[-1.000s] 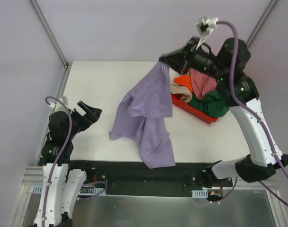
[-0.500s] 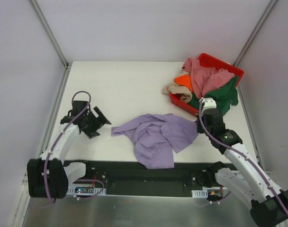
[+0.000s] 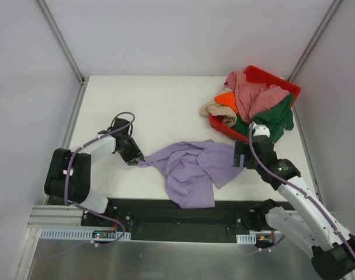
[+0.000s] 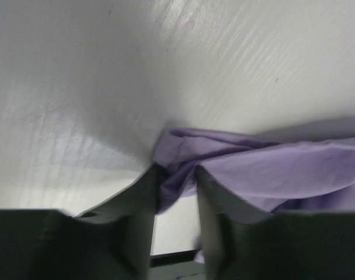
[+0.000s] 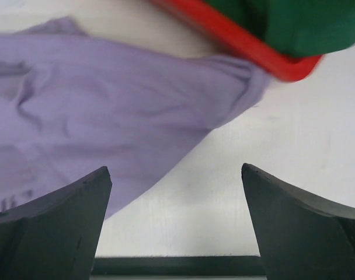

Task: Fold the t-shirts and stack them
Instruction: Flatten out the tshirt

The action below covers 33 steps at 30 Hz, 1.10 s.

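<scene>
The lavender t-shirt [image 3: 192, 169] lies crumpled on the white table, near the front edge. My left gripper [image 3: 134, 156] is low at its left tip. In the left wrist view the left gripper [image 4: 174, 172] is open but narrow, with a fold of the lavender t-shirt [image 4: 271, 169] between its fingers. My right gripper [image 3: 240, 154] stands wide open just off the shirt's right corner, holding nothing. The right wrist view shows the right gripper [image 5: 174, 175] over bare table beside the lavender t-shirt [image 5: 96, 111]. Pink [image 3: 253, 96], dark green [image 3: 271, 119], orange [image 3: 227, 100] and beige [image 3: 215, 109] t-shirts are heaped in the bin.
The red plastic bin [image 3: 271, 76] stands at the back right corner, with shirts spilling over its near rim [image 5: 236, 44]. The green shirt [image 5: 294, 23] hangs just beyond my right gripper. The table's front edge runs close below the lavender shirt.
The right arm came down from the bin, laid the lavender shirt on the table and opened. The left arm reached right to the shirt's left tip and its jaws have narrowed around a fold.
</scene>
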Available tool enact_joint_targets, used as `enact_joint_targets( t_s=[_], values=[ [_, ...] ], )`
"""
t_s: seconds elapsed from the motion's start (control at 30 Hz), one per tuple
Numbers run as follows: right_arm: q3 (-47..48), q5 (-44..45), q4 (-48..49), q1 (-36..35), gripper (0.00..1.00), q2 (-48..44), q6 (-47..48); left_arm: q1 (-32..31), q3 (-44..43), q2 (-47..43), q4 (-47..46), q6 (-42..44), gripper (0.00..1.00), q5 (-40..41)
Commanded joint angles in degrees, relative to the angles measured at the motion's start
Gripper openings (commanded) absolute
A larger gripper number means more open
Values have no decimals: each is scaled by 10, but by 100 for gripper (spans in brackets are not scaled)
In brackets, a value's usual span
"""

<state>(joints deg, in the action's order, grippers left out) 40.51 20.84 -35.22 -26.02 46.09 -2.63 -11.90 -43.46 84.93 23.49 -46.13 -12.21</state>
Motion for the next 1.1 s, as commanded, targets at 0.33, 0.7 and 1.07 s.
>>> enact_joint_targets(
  t_s=[0.33, 0.7, 1.07],
  values=[
    [-79, -52, 107, -271, 99, 129, -91, -1, 29, -40, -74, -12, 0, -6],
    [-26, 82, 75, -283, 24, 284, -152, 0, 72, -222, -73, 8, 0, 65],
    [77, 159, 35, -283, 1, -44, 2, 0, -76, -426, -34, 60, 0, 111]
  ],
)
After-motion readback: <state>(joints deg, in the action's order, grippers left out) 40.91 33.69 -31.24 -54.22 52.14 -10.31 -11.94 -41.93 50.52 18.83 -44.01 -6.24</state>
